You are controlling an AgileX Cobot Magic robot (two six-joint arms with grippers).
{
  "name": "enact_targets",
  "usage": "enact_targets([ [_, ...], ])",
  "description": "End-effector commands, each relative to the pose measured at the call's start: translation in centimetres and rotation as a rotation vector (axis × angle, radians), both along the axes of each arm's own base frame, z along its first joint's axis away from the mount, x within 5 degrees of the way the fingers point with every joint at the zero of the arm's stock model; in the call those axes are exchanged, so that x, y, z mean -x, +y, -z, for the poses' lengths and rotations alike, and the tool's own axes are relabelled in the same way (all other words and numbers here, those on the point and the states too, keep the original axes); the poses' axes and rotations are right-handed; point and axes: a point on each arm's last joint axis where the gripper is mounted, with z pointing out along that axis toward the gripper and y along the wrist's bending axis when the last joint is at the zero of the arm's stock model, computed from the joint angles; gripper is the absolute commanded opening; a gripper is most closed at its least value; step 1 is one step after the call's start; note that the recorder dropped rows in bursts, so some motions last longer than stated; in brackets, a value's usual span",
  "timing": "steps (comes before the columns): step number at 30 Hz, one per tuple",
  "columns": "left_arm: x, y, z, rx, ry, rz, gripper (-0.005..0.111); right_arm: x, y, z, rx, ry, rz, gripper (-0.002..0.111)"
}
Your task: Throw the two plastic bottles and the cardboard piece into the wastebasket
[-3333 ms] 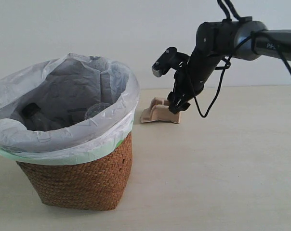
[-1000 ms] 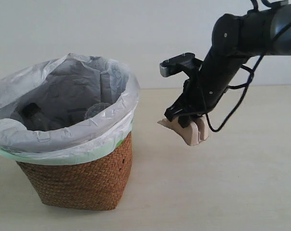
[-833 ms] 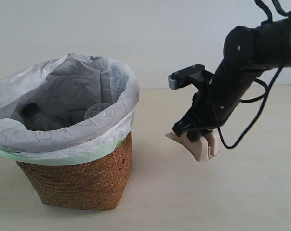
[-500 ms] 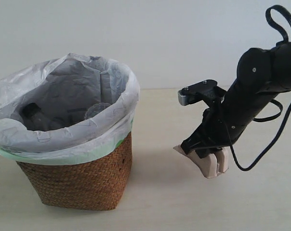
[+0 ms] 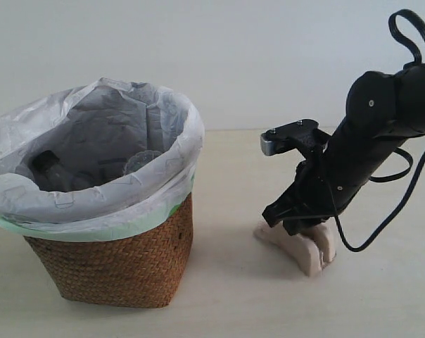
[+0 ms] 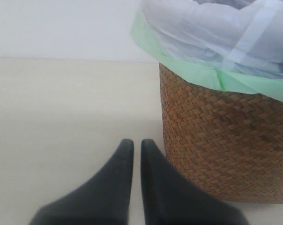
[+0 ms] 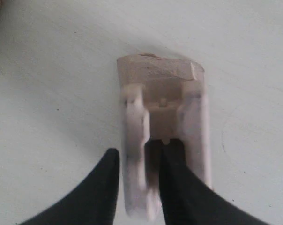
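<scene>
My right gripper point(image 7: 140, 157) has its jaws narrow astride one ridge of the cardboard piece point(image 7: 160, 75), which looks to rest on the table point(image 5: 226, 303), long axis along the fingers; I cannot tell if they bite. The wastebasket point(image 5: 121, 260) stands to the left, its high rim in the way and the bottles point(image 5: 138, 162) apparently inside. My left gripper point(image 6: 133, 145) sits closed and empty beside it, well above the table.

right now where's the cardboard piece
In the exterior view the cardboard piece is low on the right side, to the right of the wastebasket and outside it, just beneath the right claw, which straddles one of its ridges.
</scene>
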Motion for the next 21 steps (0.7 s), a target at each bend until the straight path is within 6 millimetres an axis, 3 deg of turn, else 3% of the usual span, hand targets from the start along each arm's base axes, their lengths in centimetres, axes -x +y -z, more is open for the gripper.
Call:
enact_targets([
  [1,0.00,0.03,0.06,0.007,-0.002,-0.006,0.006,0.18,-0.02,-0.43,-0.006,-0.006,0.001,0.029],
  [9,0.00,0.03,0.06,0.007,-0.002,-0.006,0.006,-0.15,-0.40,-0.50,0.048,-0.052,-0.048,0.031],
  [15,0.00,0.03,0.06,0.007,-0.002,-0.006,0.006,-0.25,-0.67,-0.47,0.090,-0.069,-0.077,0.065],
  [21,0.00,0.03,0.06,0.007,-0.002,-0.006,0.006,-0.58,-0.70,-0.50,0.100,-0.107,-0.086,0.069],
])
